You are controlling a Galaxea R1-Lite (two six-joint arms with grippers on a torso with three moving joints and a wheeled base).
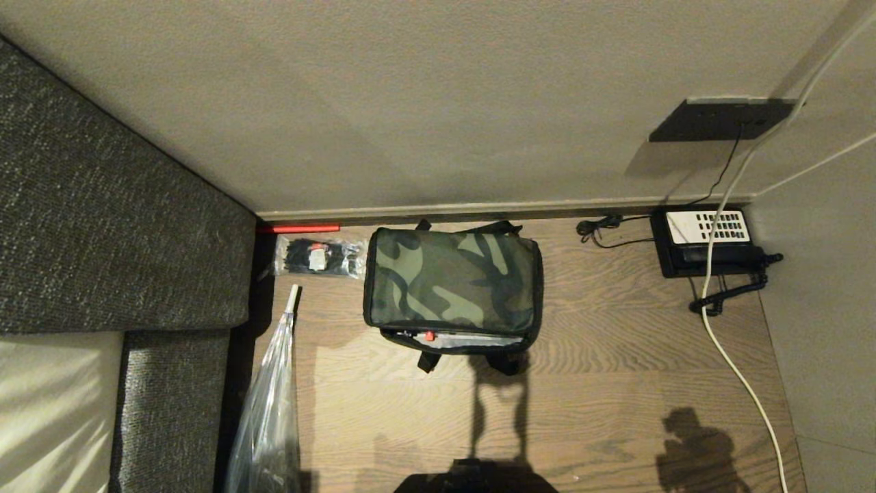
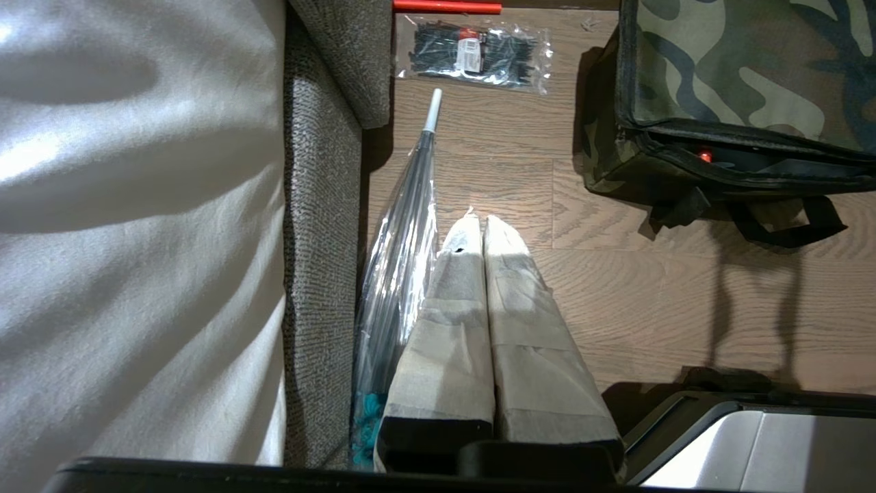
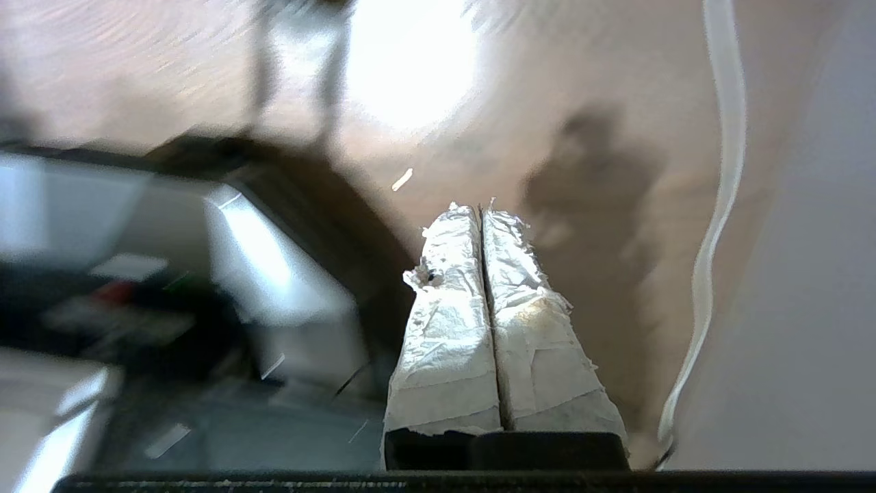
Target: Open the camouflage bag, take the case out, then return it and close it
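Camouflage bag [image 1: 453,287] is lying lengthwise along the floor's far edge by the wall, well ahead of both closed, empty grippers: right gripper [image 3: 482,212], left gripper [image 2: 477,220]

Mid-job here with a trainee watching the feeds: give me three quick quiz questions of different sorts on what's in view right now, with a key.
1. True or false: the lid of the camouflage bag lies down over the bag.
2. What lies on the floor between the sofa and the bag? A) a black telephone B) a clear packet of black ties C) a white mug
3. Fill in: in its wrist view, the fingers of the left gripper are pressed ____.

Key
1. True; only a narrow gap shows along the near edge, with a small red spot in it.
2. B; the telephone sits on the bag's other side, by the wall.
3. Together, holding nothing; the right gripper likewise.
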